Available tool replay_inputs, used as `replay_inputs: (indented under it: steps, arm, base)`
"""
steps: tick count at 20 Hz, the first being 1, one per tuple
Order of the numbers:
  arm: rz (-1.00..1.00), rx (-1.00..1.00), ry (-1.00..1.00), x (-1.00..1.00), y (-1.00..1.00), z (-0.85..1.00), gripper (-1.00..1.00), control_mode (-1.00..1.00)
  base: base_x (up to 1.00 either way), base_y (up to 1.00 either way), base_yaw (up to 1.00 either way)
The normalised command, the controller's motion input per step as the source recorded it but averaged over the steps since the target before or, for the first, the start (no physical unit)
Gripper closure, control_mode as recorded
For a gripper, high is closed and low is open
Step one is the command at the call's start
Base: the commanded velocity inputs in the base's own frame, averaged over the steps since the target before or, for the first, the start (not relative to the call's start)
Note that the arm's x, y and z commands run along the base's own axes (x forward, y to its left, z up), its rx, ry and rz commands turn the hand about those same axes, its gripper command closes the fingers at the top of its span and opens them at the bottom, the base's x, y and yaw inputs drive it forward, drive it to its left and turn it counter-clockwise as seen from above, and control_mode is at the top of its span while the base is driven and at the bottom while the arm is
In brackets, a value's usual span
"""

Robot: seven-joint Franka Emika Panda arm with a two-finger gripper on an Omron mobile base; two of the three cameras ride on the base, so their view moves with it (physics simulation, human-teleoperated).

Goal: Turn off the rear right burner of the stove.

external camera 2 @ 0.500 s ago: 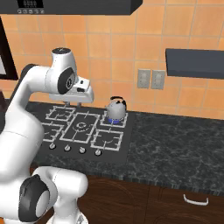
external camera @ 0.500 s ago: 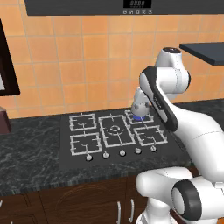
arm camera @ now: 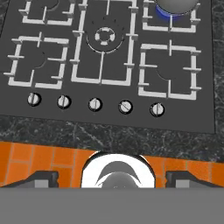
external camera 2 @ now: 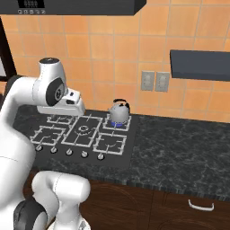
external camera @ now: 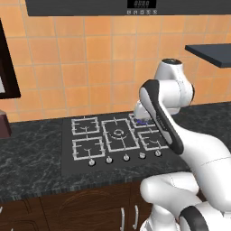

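The stove [external camera 2: 126,155] is a black glass cooktop with five grey grates and a front row of five round silver knobs [arm camera: 95,104]. The rear right burner [external camera 2: 118,125] glows blue under a silver kettle [external camera 2: 119,112]; in the hand view this burner [arm camera: 162,13] is at the top right. In the left base view the burner [external camera: 142,121] is partly hidden behind my arm. My gripper [arm camera: 112,177] hovers open above the stove's front edge, looking down on the knob row, fingertips [arm camera: 41,178] wide apart with nothing between them.
A dark marble counter [external camera 2: 179,148] surrounds the stove, with an orange tiled wall behind. A dark shelf [external camera 2: 200,64] juts out at the right above two wall outlets [external camera 2: 154,81]. A range hood [external camera 2: 76,6] hangs overhead. Wooden cabinet fronts [external camera 2: 148,206] sit below.
My arm has swung slightly left and the hand has dropped a little over the stove. The kettle and knobs have not moved.
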Motion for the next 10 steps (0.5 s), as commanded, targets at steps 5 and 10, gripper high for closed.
replay_inputs:
  steps: [5,10]
  arm:
    - [0.08,-0.01,0.06,-0.31,0.02,-0.97,-1.0,-1.0]
    - [0.24,-0.07,-0.03,0.0,-0.14,-0.84,-1.0,-1.0]
  base:
    - [0.0,0.0,0.0]
    - [0.0,0.0,0.0]
